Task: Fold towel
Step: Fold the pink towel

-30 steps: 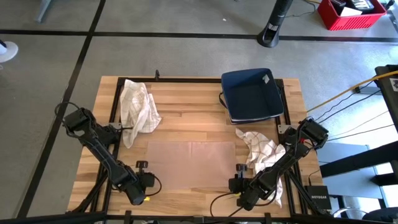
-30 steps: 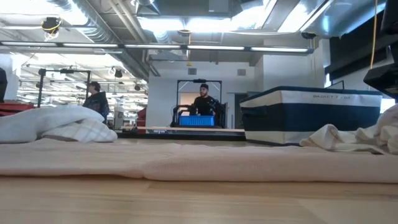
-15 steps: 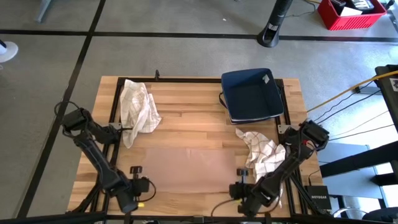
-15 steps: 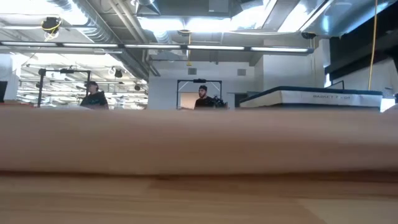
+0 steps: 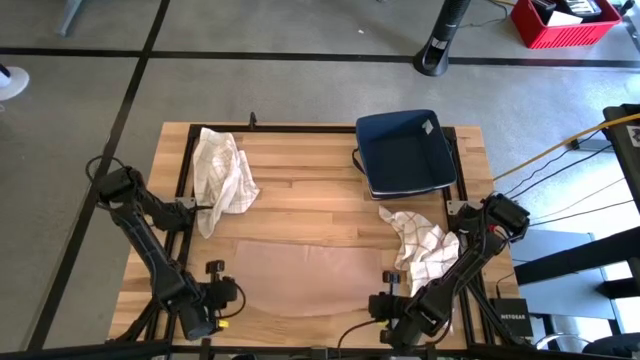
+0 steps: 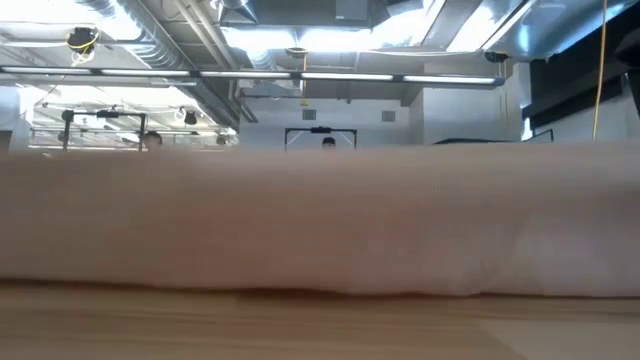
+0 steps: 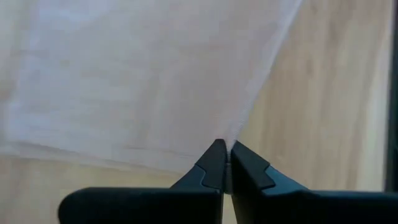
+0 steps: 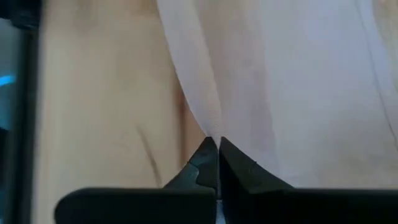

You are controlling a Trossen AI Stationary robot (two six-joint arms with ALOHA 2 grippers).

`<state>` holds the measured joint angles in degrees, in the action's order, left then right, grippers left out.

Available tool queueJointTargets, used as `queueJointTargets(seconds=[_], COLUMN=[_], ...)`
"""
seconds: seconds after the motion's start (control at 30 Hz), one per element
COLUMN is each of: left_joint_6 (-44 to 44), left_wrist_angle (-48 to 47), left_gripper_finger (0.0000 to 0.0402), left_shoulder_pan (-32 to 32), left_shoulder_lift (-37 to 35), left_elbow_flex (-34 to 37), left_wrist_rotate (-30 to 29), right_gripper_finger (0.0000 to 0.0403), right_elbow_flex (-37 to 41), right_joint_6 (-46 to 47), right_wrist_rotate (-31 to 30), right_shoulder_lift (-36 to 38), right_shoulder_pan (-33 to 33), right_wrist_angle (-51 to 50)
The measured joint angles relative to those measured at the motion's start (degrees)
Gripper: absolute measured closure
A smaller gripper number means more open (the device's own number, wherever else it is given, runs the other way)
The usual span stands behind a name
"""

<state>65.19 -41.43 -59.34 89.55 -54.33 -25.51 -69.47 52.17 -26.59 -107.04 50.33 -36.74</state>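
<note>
both grippers have just clamped down on the near corners of the plain towel (image 5: pixel 305 275) and pulled them up off the wood. a second ago the cloth lay flat as a neat rectangle with the jaws spread above it; now the left gripper (image 7: pixel 223 163) has its fingers pressed together on one corner, and the right gripper (image 8: pixel 214 155) pinches the other the same way, the fabric fanning out taut from each pinch. from above, the near edge of the towel has lost its straight line and bows between the 2 arms. at table height the lifted cloth has risen into a pale wall that hides nearly everything behind it, where a second ago it was a low ridge.

i'd say the grasp is done and the fold proper is about to start: the raised edge looks ready to be carried over toward the far edge.

the table (image 5: pixel 300 165) is pale butcher-block wood. on it, well apart from the work, lie 2 crumpled checked cloths, 1 at the far left (image 5: pixel 223 172) and 1 by the right arm (image 5: pixel 418 243), plus a dark blue bin (image 5: pixel 404 153) at the far right. beyond is a bright workshop with ducts overhead; 2 people's heads just show above the cloth.
</note>
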Motion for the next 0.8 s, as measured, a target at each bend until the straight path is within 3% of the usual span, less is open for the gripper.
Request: queueJointTargets(seconds=[0.3, 0.8], left_joint_6=[6.7, 4.9], left_wrist_angle=[-12.4, -14.4], left_gripper_finger=[0.0396, 0.0398], left_shoulder_pan=[2.1, 4.4], left_shoulder_lift=[-2.0, -2.1], left_elbow_flex=[0.0, 0.0], left_wrist_rotate=[-4.5, -7.3], right_gripper_finger=[0.0399, 0.0398], right_elbow_flex=[0.0, -6.3], right_joint_6=[3.3, 3.1], right_wrist_rotate=[-2.0, -0.2], right_shoulder_lift=[0.1, 0.2], right_shoulder_pan=[-1.4, -6.0], right_wrist_angle=[-4.4, -19.8])
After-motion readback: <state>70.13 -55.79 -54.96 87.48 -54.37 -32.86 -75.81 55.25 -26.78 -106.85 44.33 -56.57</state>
